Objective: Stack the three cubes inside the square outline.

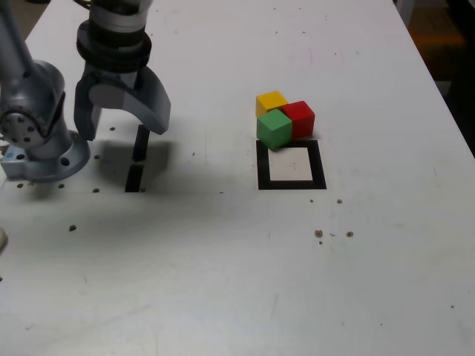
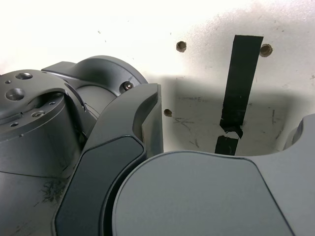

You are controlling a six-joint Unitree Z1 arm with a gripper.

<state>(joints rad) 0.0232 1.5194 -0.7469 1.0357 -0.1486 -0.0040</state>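
White table (image 1: 245, 282), small screw holes; dark floor past far edge.

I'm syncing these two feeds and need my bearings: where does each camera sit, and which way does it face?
Exterior view: off the arm, raised, looking down across the white table at the cubes, square outline and the open end effector with the arm's base.
Wrist view: on the wrist, facing down past the end effector at the table.
Shared: the end effector and the black tape strips.
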